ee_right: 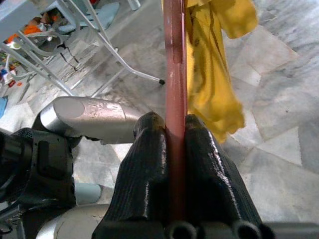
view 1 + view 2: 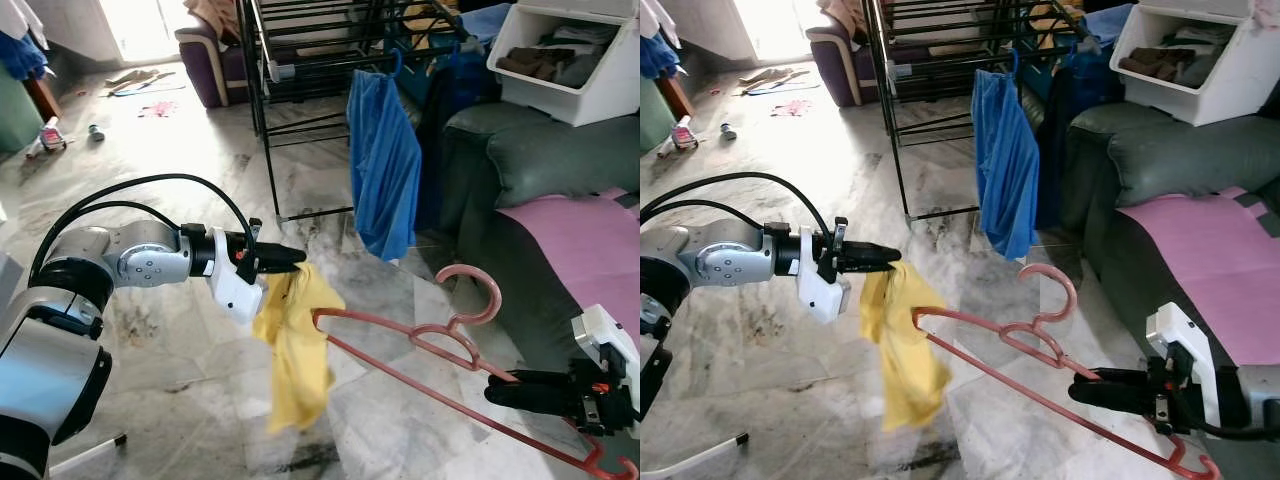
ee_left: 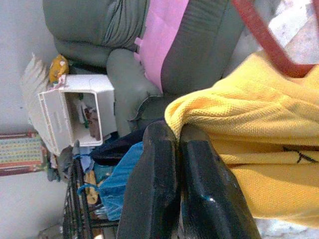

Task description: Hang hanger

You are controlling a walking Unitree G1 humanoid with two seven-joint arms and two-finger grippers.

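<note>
A pink plastic hanger [image 2: 440, 345] is held out over the marble floor, hook upward. My right gripper [image 2: 500, 390] is shut on its upper bar near the right end; the right wrist view shows the bar [image 1: 175, 99] pinched between both fingers. A yellow shirt [image 2: 297, 345] hangs from my left gripper at the hanger's left tip. My left gripper [image 2: 295, 260] is shut on the shirt's top edge, and the left wrist view shows the yellow cloth [image 3: 249, 149] clamped at the fingertips. A black drying rack [image 2: 310, 70] stands behind.
A blue garment [image 2: 383, 170] hangs from the rack. At the right stands a grey-green sofa [image 2: 560, 160] with a pink cloth and a white bin [image 2: 570, 60] of clothes. A purple armchair [image 2: 205, 60] and scattered items lie at the far left.
</note>
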